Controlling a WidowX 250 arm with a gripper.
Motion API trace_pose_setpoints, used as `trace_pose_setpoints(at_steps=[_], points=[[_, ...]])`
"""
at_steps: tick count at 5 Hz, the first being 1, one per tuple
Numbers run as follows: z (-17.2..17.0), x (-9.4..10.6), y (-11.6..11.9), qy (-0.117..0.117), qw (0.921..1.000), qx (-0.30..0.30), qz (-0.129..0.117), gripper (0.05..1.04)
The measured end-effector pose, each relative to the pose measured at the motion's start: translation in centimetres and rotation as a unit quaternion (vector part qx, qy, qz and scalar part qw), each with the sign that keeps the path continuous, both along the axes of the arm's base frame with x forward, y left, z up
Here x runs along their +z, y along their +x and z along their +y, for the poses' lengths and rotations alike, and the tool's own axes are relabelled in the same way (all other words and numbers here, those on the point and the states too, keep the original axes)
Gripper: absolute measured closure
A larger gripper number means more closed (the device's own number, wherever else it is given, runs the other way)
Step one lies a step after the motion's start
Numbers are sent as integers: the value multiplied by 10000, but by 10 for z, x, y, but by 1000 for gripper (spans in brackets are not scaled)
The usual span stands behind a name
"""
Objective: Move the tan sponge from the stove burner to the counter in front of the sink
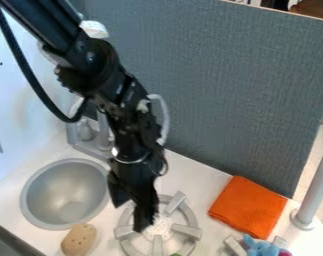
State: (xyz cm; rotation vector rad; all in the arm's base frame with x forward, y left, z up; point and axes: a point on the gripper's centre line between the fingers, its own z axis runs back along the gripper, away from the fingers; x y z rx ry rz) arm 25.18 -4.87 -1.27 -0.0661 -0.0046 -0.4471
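Sink (63,192): far L, set in worktop (197,181)
Tan obj (79,240): spotted, nr sink's front rim
End effector (129,218): released, empty, over burner's L part
Burner (186,231): btm ctr
Cloth (247,207): orange, R of burner
Blue toy (260,248): btm R, nr cloth

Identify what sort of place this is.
Most likely a toy kitchen: a round grey sink with a faucet and a stove burner share one white countertop.
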Motion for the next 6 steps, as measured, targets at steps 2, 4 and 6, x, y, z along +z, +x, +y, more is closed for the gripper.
trace_pose_setpoints(at_steps=[2,4,6], points=[[-29,7,-25,-432,9952,-867,162,83],[-31,0,-32,-118,9917,-1135,588,83],[-31,0,-32,-114,9917,-1141,588,83]])
